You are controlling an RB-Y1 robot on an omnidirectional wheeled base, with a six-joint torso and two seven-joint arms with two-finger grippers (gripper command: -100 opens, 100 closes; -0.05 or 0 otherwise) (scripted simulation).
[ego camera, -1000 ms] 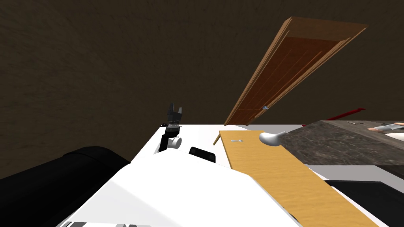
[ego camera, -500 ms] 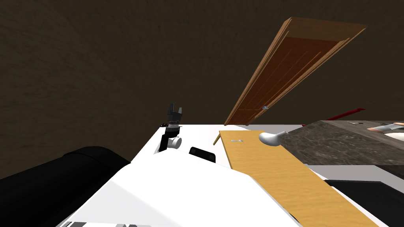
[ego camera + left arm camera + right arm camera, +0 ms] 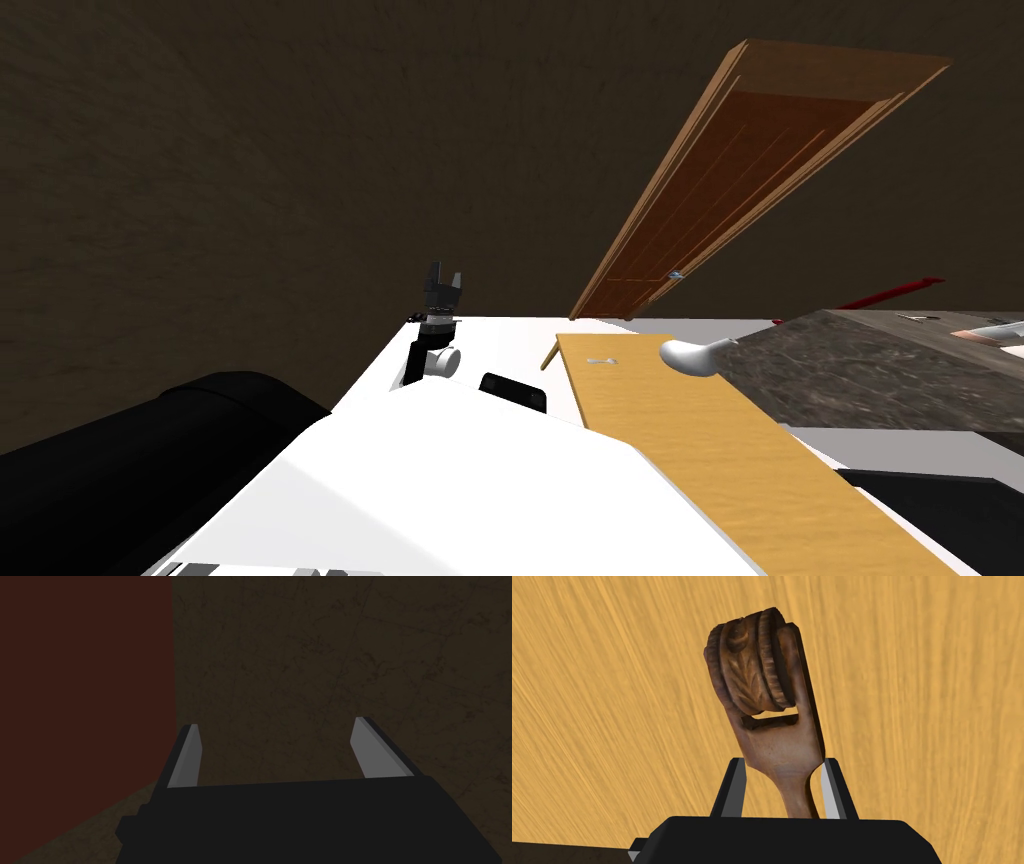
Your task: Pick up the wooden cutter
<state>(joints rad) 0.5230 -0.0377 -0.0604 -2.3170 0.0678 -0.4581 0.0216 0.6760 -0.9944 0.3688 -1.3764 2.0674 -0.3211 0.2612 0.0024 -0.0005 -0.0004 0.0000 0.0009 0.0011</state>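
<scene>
right claw (image 3: 783, 760) clamps the wooden cutter (image 3: 772, 741) centre frame, yellow-grained surface (image 3: 612, 701) behind; left claw (image 3: 277, 722) gapes empty; brown door (image 3: 740, 170) upper right.

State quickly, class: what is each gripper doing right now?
Left gripper: open, holding nothing.
Right gripper: shut on the wooden cutter, fingers at its handle.

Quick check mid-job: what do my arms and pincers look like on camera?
The left pincer and right pincer each have two thin, light grey, blade-like fingers with dark outer edges on a black boxy body. In the head view the left arm is white with a dark wrist and a pale cylindrical joint.
</scene>
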